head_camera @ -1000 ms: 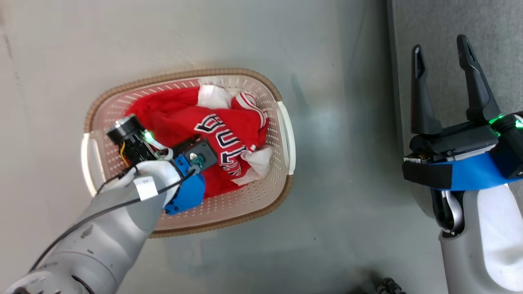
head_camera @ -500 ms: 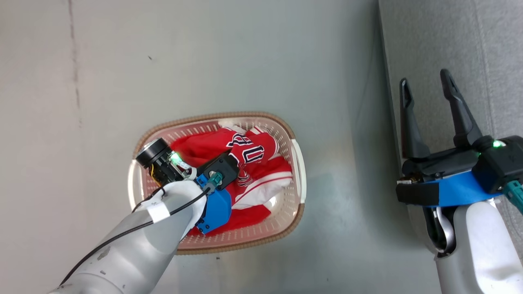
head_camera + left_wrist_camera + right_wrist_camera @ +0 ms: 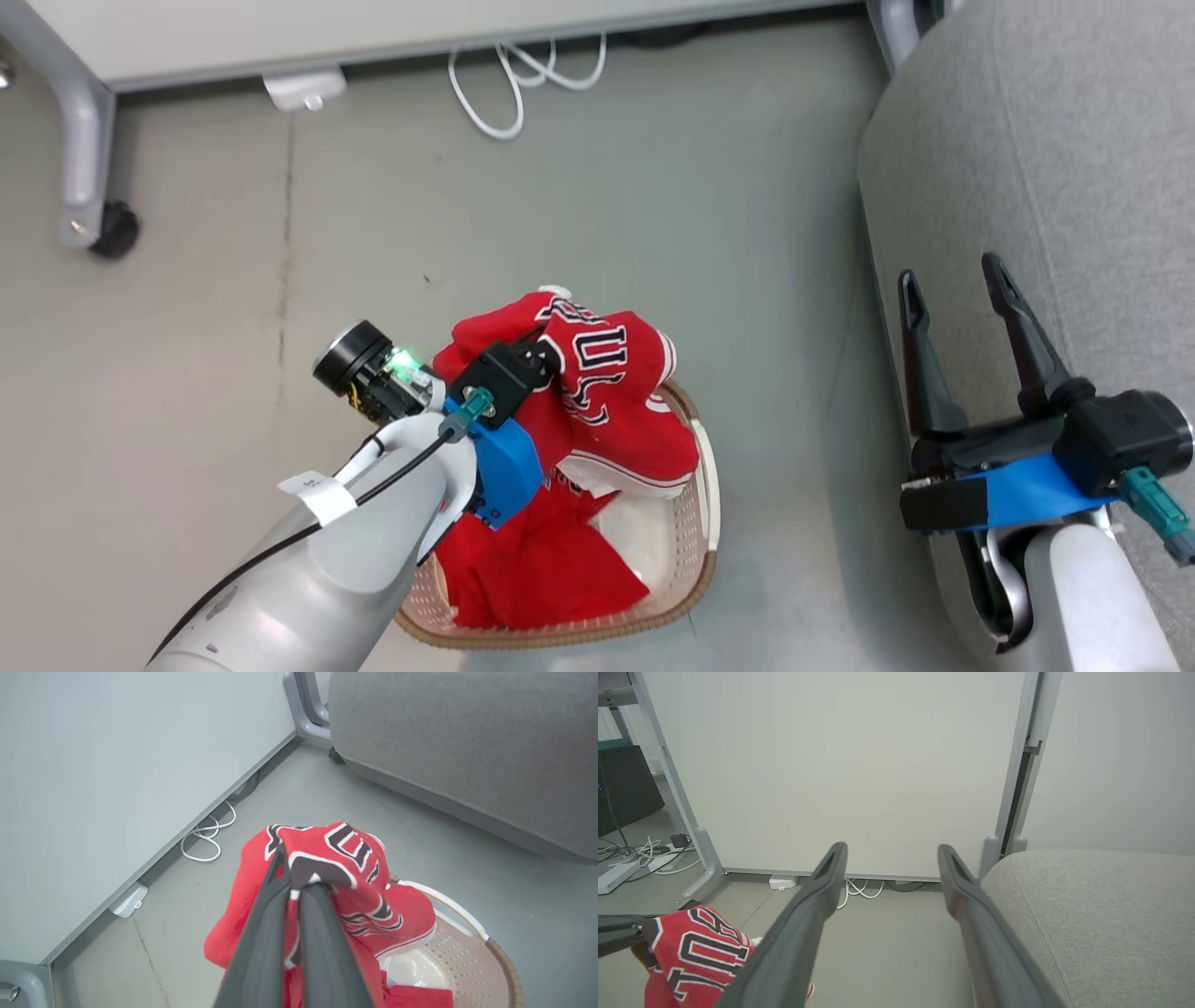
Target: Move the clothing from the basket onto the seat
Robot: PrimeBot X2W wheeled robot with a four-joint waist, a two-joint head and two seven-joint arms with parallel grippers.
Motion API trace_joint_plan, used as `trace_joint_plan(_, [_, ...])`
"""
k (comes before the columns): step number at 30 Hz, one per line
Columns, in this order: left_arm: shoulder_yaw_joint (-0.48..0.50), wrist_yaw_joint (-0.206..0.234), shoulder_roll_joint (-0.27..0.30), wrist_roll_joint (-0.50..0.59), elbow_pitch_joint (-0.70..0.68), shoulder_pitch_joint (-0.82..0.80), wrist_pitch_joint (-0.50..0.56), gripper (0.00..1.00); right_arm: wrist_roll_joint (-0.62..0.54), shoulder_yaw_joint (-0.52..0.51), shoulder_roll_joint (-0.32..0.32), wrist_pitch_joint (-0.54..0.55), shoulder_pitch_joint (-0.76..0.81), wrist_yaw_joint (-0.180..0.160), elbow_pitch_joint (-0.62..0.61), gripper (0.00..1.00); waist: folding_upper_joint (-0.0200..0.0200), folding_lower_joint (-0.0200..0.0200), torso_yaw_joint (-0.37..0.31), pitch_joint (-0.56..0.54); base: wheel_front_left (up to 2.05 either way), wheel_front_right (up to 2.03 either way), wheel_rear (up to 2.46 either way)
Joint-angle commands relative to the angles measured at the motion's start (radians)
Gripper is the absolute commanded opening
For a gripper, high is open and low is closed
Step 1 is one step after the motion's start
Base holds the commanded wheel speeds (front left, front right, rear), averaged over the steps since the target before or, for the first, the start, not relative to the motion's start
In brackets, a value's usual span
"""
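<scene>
Nothing is lying on the seat (image 3: 1074,168) yet, as far as it is showing. The left gripper (image 3: 295,877) is clenching a bunched fold of a red jersey (image 3: 607,373), its two dark fingers pinching together through the cloth. The jersey is hanging above the basket (image 3: 579,637), lower part draping toward the basket's rim. More red clothing (image 3: 532,560) is lying crumpled in the basket's bottom, partly under the left arm; number of pieces not telling from here. The right gripper (image 3: 948,280) is hovering by the seat's edge nearest the basket, jaws spread wide, nothing between them. The basket is sitting on the grey floor (image 3: 653,187), near the seat but apart from it. Judging: one garment is coming out in the grip; the crossing to the seat and the release are remaining, then the rest of the pile. Materials: the jersey is looking like thin, slippery knit, folding loosely, carrying navy-and-white block letters and white trim stripes. The basket is showing cream perforated plastic, rounded corners, a brown woven-look rim and a smooth white side handle. The seat is showing light grey coarse-weave upholstery, rounded at the edge, a seam running along it. The floor is reading smooth and faintly glossy.
</scene>
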Motion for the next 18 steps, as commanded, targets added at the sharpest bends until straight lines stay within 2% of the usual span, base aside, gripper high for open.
trace_joint_plan(1, [0.024,0.002,0.005,0.006,-0.026,0.000,-0.005,0.00,0.002,-0.002,-0.003,-0.003,0.027,0.000,0.005,1.00,0.0000,0.0002,0.021,-0.071,0.00,0.00,0.00])
trace_joint_plan(10, [0.124,-0.008,0.014,0.003,-0.136,0.008,-0.005,0.00,0.018,-0.004,-0.003,-0.003,0.092,0.000,0.025,1.00,0.0000,0.0002,0.038,-0.193,0.00,0.00,0.00])
trace_joint_plan(18, [0.161,-0.020,0.002,-0.008,-0.177,-0.011,-0.005,0.00,0.031,-0.003,-0.003,-0.003,0.141,0.000,0.034,1.00,0.0000,0.0002,0.051,-0.265,0.00,0.00,0.00])
